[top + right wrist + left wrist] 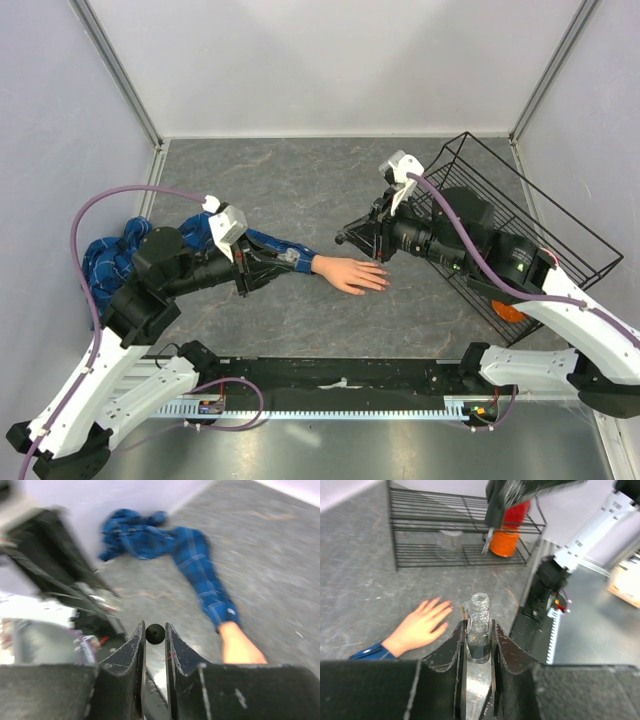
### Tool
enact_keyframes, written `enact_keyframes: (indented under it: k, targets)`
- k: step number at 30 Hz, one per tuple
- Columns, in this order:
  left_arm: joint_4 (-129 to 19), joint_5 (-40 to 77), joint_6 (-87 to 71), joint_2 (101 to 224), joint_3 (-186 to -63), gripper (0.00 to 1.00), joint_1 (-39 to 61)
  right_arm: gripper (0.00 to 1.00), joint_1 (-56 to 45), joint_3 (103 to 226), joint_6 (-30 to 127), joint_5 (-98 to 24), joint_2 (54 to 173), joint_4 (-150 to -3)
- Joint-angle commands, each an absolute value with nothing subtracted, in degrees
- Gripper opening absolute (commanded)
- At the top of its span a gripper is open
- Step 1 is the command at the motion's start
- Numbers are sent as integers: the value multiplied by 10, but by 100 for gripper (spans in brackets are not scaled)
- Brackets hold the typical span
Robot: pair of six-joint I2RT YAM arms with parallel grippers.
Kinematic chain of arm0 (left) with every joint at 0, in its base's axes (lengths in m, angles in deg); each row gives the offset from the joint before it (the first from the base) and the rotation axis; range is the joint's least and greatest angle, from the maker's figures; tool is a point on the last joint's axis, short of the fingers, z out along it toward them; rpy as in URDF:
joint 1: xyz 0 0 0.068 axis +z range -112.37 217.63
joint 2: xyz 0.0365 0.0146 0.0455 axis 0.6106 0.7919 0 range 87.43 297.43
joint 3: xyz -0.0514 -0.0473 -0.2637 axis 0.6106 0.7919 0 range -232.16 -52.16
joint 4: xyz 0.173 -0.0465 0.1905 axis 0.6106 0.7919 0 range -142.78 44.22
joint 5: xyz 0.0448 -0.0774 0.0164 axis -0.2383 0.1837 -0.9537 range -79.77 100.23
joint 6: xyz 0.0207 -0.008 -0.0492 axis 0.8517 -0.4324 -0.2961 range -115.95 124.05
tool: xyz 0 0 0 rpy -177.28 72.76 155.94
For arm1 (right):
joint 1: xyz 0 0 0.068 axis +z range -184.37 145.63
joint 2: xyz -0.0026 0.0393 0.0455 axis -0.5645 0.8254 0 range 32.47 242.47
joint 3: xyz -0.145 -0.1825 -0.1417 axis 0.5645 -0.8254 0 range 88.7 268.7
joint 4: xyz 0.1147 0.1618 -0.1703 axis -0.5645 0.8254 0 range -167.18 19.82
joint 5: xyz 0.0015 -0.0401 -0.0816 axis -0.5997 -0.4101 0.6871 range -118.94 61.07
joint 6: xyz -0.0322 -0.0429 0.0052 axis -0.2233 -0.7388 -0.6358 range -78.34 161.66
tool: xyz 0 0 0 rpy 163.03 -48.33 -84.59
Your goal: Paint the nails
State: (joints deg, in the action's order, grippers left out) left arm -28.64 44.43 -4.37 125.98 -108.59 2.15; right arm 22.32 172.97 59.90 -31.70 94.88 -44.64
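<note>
The pale peach mannequin hand [350, 273] lies palm down mid-table at the end of a blue plaid sleeve [110, 255]. Its nails [447, 603] look pinkish at the fingertips. My left gripper [290, 260] sits over the wrist, shut on a small glass bottle [479, 625] with an open neck, just left of the hand [422, 625]. My right gripper [344, 239] hovers just beyond the hand, shut on a small round black cap [155, 633]. Any brush under the cap is hidden. The hand [241, 649] and sleeve [197, 562] show in the blurred right wrist view.
A black wire basket [530, 215] lies tilted at the right, partly under my right arm, with an orange object [508, 311] in it. The left wrist view shows the orange object [506, 539] and a clear cup [450, 542] in the basket. Walls close the back and sides.
</note>
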Motion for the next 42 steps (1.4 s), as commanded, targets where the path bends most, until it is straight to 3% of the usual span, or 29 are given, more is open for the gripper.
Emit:
enact_keyframes:
  k: [1, 9, 16, 27, 42]
  targets:
    - [-304, 363, -44, 1235, -1107, 2, 20, 0, 223, 1655, 623, -160, 916, -432]
    - [-380, 283, -59, 1209, -1073, 2, 20, 0, 199, 1426, 674, 3, 825, -505]
    - [-465, 276, -47, 1238, -1035, 2, 20, 0, 171, 1290, 716, 13, 810, -577]
    - [-590, 280, -17, 1337, -1000, 2, 20, 0, 147, 1221, 700, 48, 830, -656]
    - [-600, 368, 16, 1468, -1054, 2, 20, 0, 143, 1151, 751, 16, 829, -668]
